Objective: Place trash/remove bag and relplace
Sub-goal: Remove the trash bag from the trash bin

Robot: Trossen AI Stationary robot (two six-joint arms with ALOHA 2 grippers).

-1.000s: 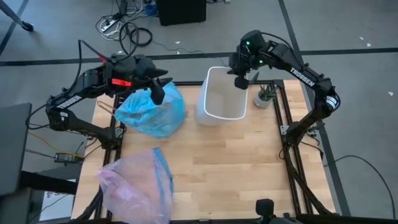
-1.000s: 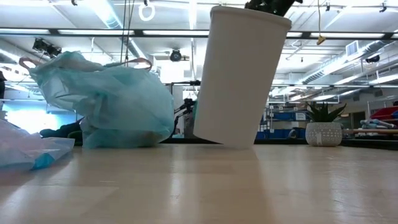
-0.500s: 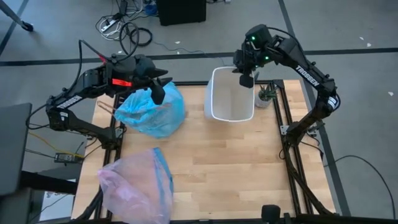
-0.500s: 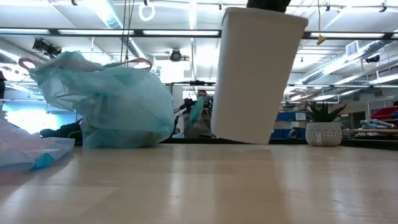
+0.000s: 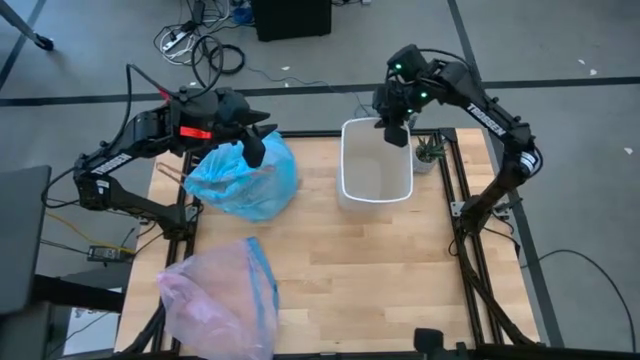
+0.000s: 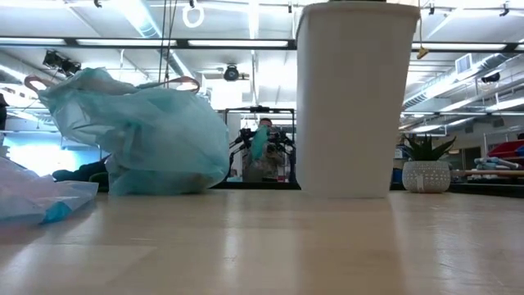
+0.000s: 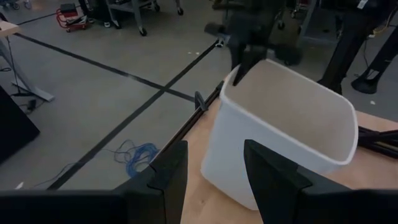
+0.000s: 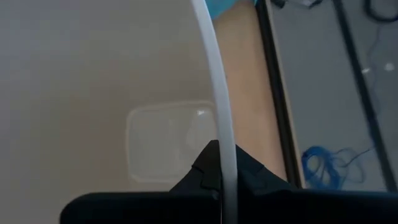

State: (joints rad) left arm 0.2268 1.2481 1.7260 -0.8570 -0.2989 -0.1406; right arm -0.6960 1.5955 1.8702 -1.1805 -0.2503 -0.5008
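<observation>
Two arms in view from above. We note the right gripper (image 5: 395,130) at the far rim of the white bin (image 5: 376,174), fingers pinched narrow on that rim, one inside and one outside; the right wrist view shows the rim (image 8: 217,124) running between them. Bin stands upright on the wooden table (image 5: 350,270), empty, bare floor visible inside. Left gripper (image 5: 256,150) hovers over the light-blue bag (image 5: 243,180), fingers partly open, apart from the plastic as far as we can tell. Bag sits bunched at the table's far left. Pale pink bag (image 5: 215,295) lies at the near left corner. Small potted plant (image 5: 427,153) just beside the bin.
</observation>
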